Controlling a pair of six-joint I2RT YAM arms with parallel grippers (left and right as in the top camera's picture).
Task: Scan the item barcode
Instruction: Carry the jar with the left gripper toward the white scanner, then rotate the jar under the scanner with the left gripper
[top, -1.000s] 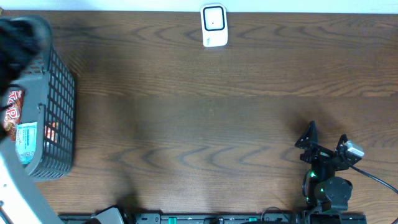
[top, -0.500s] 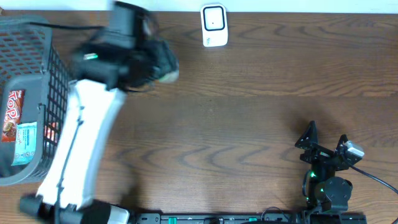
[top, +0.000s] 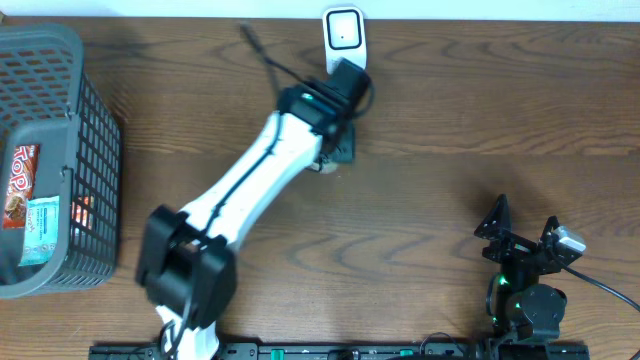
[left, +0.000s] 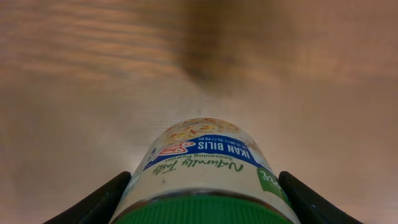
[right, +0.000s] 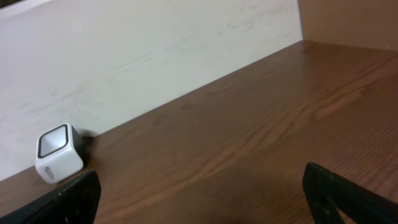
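One camera hangs above, looking straight down on the whole table. The left wrist's lens sits tight behind a jar, facing the table. The right wrist's looks low across it toward the scanner, also seen from above

From where I stand, the table has the scanner at its far edge, about midway along. The basket sits at the left end, with packets lying inside it. The left arm stretches diagonally from the near left across the middle. Its left gripper is just in front of the scanner, with the jar lodged between its fingers. The right gripper sits at the near right corner, well apart from everything else.
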